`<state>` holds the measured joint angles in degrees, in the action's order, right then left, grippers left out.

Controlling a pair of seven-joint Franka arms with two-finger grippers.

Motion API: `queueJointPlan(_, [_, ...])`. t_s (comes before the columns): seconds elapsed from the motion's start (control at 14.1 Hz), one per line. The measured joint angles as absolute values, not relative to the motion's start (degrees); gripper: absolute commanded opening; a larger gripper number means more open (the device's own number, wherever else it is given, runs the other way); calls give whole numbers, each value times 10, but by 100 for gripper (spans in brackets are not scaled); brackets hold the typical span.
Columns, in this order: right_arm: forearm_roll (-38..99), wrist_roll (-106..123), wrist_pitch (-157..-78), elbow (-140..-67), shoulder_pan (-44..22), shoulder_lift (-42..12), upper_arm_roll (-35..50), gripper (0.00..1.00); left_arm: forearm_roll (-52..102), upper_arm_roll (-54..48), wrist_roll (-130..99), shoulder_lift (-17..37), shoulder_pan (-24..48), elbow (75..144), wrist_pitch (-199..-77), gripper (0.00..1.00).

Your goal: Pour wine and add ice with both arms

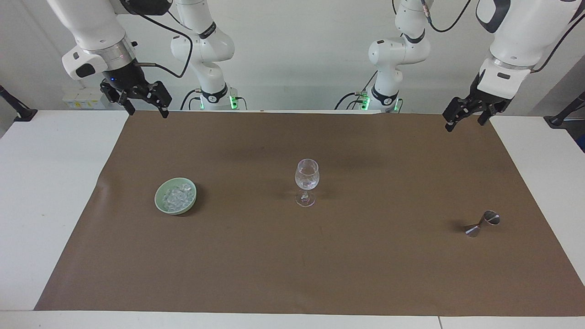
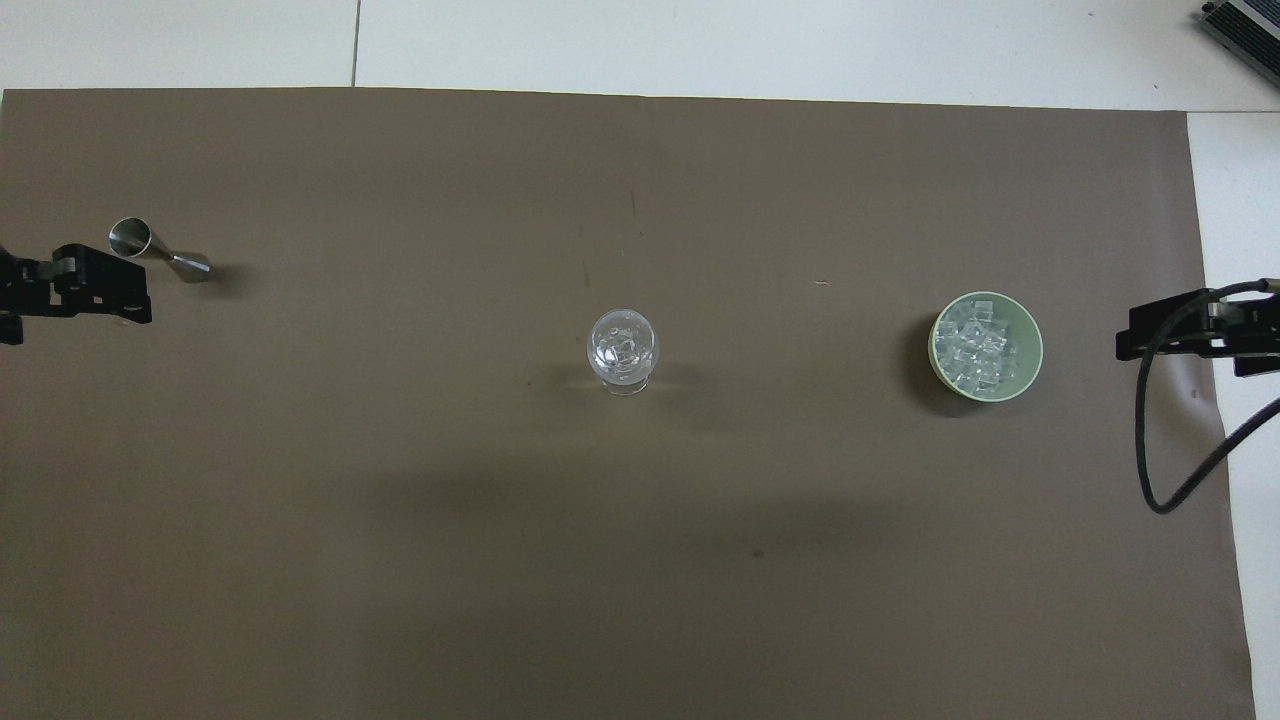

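A clear wine glass (image 1: 307, 176) (image 2: 623, 348) stands upright mid-mat, with a few clear cubes showing in its bowl. No wine is in view. The ice (image 1: 177, 196) (image 2: 975, 350) is heaped in a pale green bowl (image 1: 157, 199) (image 2: 1033, 350) toward the right arm's end. A steel jigger (image 1: 482, 224) (image 2: 160, 250) stands upright toward the left arm's end. My left gripper (image 1: 464, 125) (image 2: 120, 295) hangs open and empty over the mat's corner by its base. My right gripper (image 1: 149, 112) (image 2: 1135, 340) is open and empty over the mat's edge.
A brown mat (image 1: 292, 274) covers most of the white table (image 1: 45, 183). A black cable (image 2: 1150, 450) loops down from the right wrist. Two black clamp stands (image 1: 16, 109) sit at the table's corners nearest the robots.
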<state>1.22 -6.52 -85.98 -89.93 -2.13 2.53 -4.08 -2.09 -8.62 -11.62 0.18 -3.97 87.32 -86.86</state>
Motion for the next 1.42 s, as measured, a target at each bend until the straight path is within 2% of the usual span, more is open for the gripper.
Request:
queueJointPlan(0.71, [12,-65,-860,-900,-28,25,-50,100,-11,-10,-107,0,39,873,-855,100])
queueJointPlan(1.42, [12,-59,-860,-900,-29,25,-51,100,-10,17,-19,0,58,892,-873,100])
